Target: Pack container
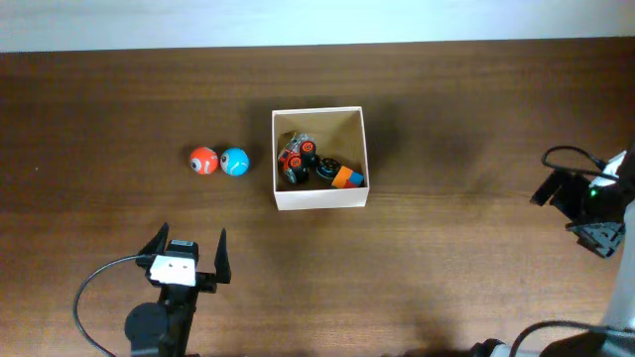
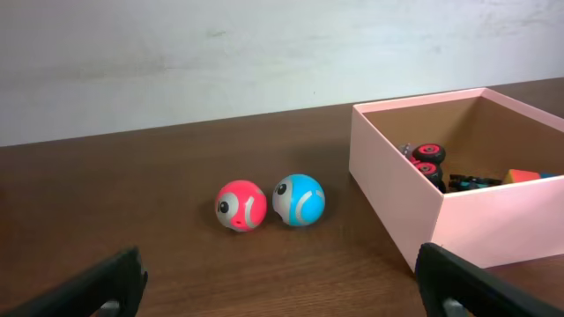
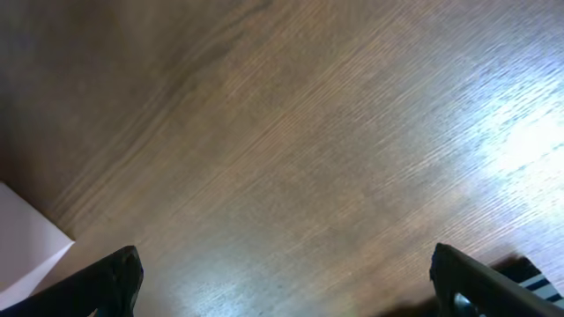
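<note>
While the container (image 1: 320, 195) sits open near the middle of the brown table (image 1: 446, 119), we see a few small toys already lying inside it: a toy car with red and black wheels (image 1: 295, 159) toward its left side and an orange and blue block (image 1: 347, 178) by its front right corner. To the left of the box, apart from its wall, a red ball (image 1: 203, 160) and a blue ball (image 1: 234, 161) rest on the wood, touching or very nearly touching each other.

We find the left gripper (image 1: 190, 238) near the front edge, below the two balls, its fingers spread wide and holding nothing. The right gripper (image 3: 284, 273) is far off at the right edge, also spread wide and empty over bare wood, with only a white corner of the box showing at the left of its wrist view.
</note>
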`<state>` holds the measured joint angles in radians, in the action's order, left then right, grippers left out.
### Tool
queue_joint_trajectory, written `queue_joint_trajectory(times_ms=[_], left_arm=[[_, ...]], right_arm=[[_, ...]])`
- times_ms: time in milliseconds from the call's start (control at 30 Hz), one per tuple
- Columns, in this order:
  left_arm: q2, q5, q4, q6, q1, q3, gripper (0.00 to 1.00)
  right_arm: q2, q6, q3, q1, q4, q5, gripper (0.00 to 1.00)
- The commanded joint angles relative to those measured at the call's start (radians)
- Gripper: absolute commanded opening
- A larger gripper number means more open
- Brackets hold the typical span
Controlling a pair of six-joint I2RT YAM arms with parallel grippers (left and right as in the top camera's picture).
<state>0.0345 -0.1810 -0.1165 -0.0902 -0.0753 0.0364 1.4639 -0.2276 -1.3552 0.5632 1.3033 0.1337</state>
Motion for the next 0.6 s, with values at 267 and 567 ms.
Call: queue_joint_trajectory(times_ms=[267,567], left_arm=[[-0.002,0.005,0.003,-0.017,-0.006,-0.002,0.99],[-0.002,0.004,0.009,-0.016,-0.006,-0.002,0.99]], right_arm=[[0.087,0.010,-0.001,0.007,-0.003,0.013,0.99],[0.087,0.010,-0.001,0.007,-0.003,0.013,0.99]])
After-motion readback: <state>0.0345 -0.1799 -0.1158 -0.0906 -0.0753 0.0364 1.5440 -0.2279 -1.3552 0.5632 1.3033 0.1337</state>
